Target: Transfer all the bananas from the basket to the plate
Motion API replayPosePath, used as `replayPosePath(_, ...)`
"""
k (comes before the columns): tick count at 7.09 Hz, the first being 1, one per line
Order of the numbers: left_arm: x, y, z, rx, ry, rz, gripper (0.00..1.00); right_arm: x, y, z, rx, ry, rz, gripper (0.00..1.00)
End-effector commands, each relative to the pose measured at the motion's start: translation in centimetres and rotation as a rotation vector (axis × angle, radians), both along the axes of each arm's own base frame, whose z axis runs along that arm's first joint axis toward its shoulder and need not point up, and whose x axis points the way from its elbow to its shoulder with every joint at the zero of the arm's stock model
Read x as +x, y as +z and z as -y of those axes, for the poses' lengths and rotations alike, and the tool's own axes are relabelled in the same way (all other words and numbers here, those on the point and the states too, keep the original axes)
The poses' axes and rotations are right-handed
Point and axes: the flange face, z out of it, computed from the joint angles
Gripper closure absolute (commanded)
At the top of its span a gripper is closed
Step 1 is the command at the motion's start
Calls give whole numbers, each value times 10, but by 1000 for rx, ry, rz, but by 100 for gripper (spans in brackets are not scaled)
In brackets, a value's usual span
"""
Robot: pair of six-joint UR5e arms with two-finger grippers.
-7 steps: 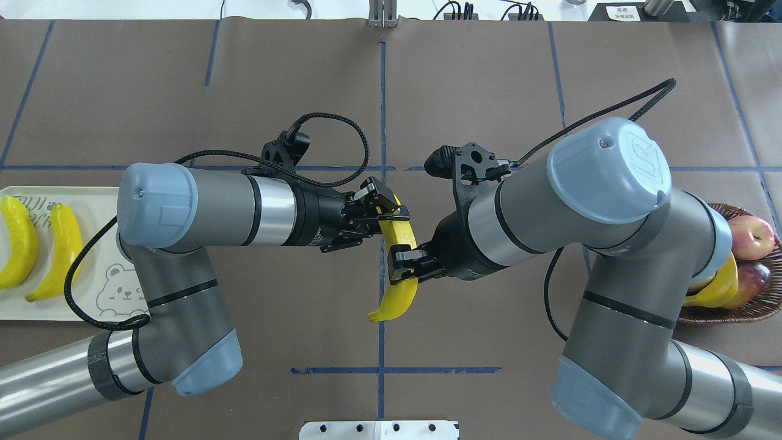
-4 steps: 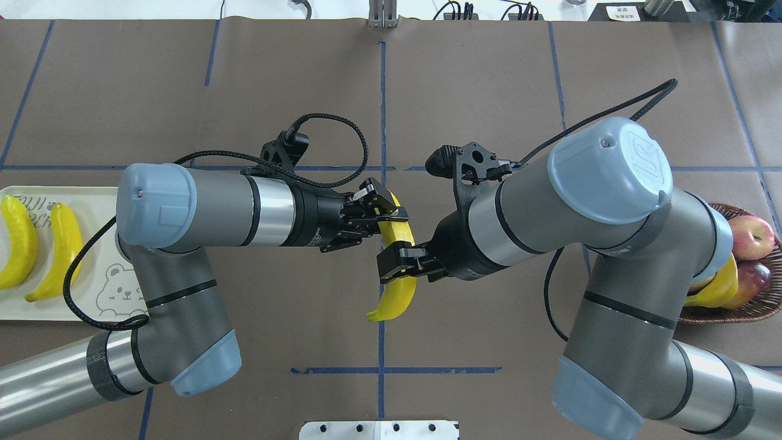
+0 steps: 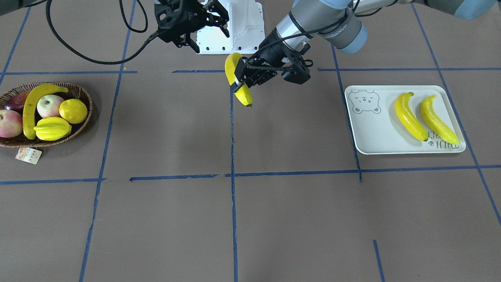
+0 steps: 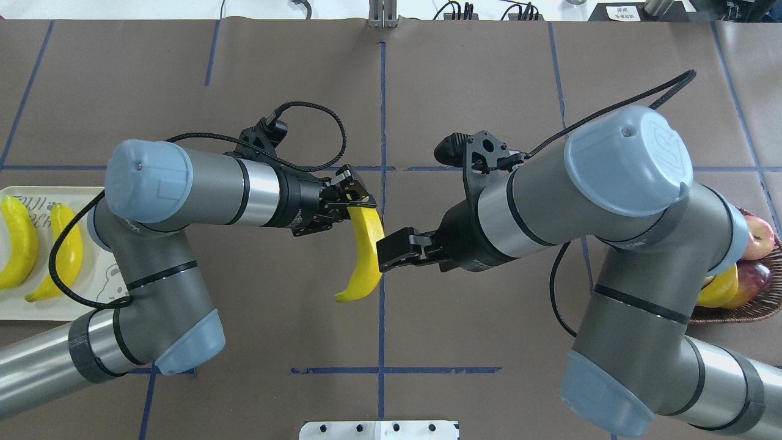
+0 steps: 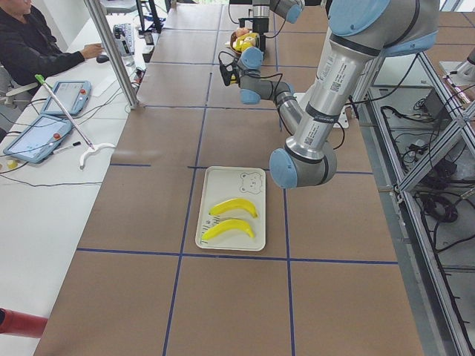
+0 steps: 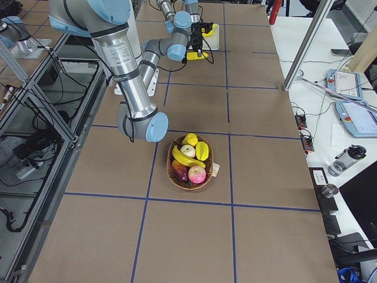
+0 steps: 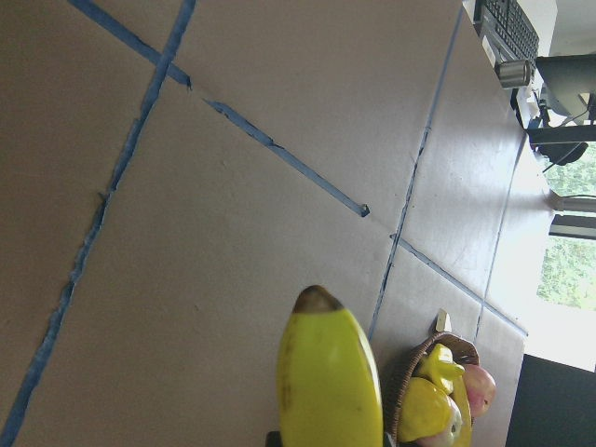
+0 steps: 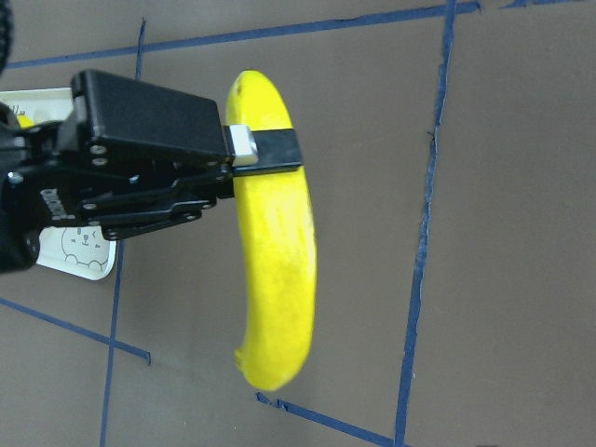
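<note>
Item: banana (image 4: 365, 256), aloft over mid-surface, now gripped at its upper end by left claw (image 4: 357, 197) alone. Right claw (image 4: 391, 253) has released it, spread wide, drawn back. Handover complete. Pending: carry to plate (image 3: 372, 133); last banana (image 3: 29, 109) remains in basket (image 3: 84, 98).

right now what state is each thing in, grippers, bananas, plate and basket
left gripper: shut on the long yellow held banana
right gripper: open, empty
long yellow held banana: in the air, gripped near one end
two plated bananas: lying side by side
white rectangular bear-face plate: holds two bananas
basket banana: not yet moved
dark brown wicker basket: holds one banana among other fruit
</note>
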Motion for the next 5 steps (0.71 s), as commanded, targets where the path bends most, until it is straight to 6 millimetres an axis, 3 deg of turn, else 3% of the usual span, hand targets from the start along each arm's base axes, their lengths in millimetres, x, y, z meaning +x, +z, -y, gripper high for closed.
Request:
replayPosePath(1,-53,97,18,2,17,283,100,12,5,14,-3,39,-10,0)
replayPosePath(3,-115,194,16,26,52,503,100,20,7,24,-8,63,-14,0)
replayPosePath(4,-136,232,15,21,62,569,100,26,8,30,-17,80,-19,0)
replayPosePath(5,-146,256,16,18,69,613,100,25,10,31,-21,82,-25,0)
